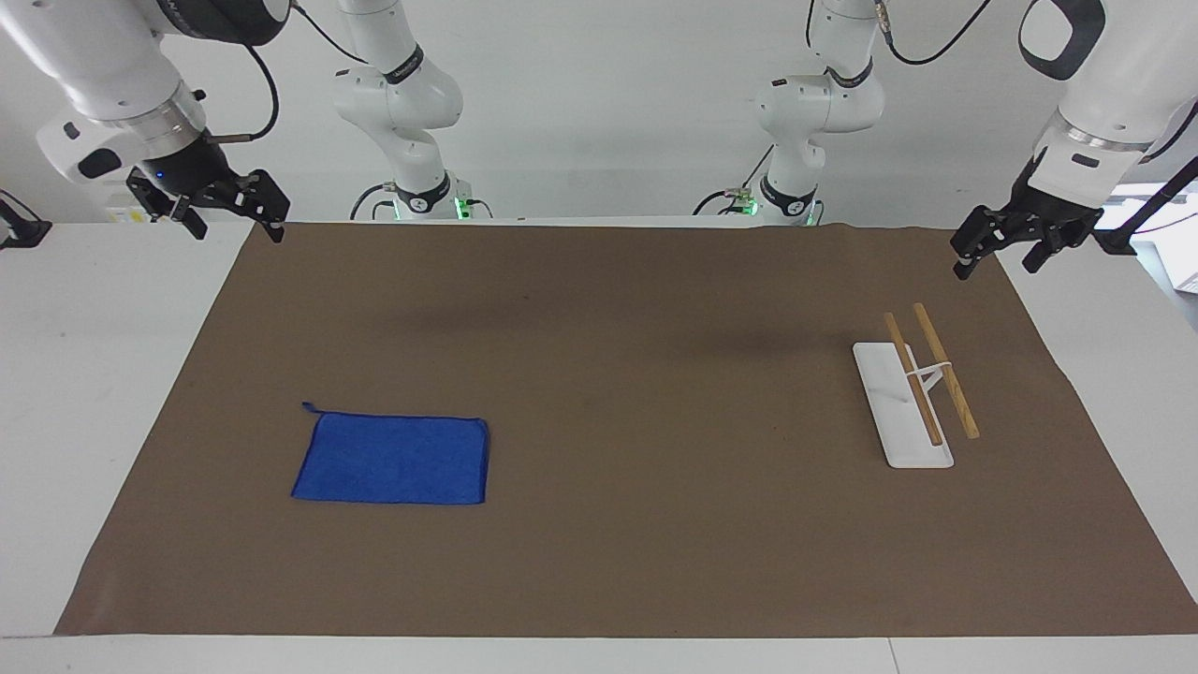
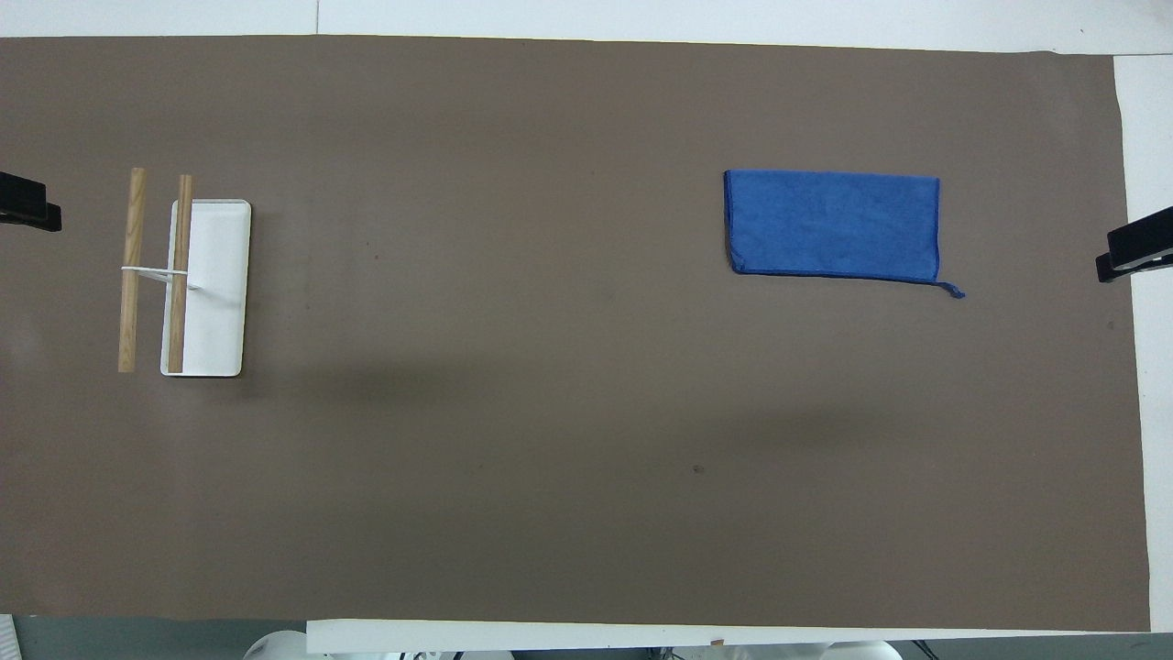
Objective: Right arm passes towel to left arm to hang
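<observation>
The blue towel (image 1: 393, 459) lies flat on the brown mat (image 1: 608, 374) toward the right arm's end of the table, its corner loop pointing toward the robots; it also shows in the overhead view (image 2: 834, 225). My right gripper (image 1: 234, 220) hangs open and empty above the mat's corner at its own end, well clear of the towel; only its tip (image 2: 1136, 247) shows from above. My left gripper (image 1: 995, 262) hangs open and empty above the mat's corner at the left arm's end, near the rack; its tip (image 2: 27, 203) shows from above.
A white rack (image 1: 898, 412) with two wooden bars (image 1: 945, 370) stands on the mat toward the left arm's end, also in the overhead view (image 2: 215, 293). The lower parts of my own two white arms (image 1: 402, 103), with green base lights, stand at the table's robot edge.
</observation>
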You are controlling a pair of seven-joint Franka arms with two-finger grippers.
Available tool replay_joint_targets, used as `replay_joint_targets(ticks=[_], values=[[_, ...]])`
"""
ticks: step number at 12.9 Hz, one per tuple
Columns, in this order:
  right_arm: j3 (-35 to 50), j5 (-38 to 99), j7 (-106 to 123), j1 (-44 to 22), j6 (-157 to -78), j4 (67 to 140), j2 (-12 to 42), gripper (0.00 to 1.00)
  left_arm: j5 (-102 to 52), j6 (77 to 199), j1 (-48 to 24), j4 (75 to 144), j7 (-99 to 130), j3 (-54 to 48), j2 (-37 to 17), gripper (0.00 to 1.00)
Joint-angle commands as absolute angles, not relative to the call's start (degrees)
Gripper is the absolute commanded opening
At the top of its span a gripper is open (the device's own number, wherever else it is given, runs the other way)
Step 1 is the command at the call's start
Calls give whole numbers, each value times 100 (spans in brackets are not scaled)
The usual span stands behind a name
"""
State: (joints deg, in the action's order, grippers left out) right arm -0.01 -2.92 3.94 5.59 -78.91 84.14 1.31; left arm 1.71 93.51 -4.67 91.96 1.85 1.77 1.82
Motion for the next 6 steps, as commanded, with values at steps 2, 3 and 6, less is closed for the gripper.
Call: replay_joint_targets(ticks=[2, 3, 6], values=[[26, -80, 466, 589, -8606, 9198, -210, 100, 281, 9316, -448, 9378, 255, 158, 352, 100], [26, -53, 466, 424, -9492, 9715, -324, 100, 281, 9325, -440, 9378, 255, 158, 352, 100], [26, -35, -366, -86, -10649, 10045, 393, 100, 272, 9316, -439, 9378, 255, 158, 352, 100]])
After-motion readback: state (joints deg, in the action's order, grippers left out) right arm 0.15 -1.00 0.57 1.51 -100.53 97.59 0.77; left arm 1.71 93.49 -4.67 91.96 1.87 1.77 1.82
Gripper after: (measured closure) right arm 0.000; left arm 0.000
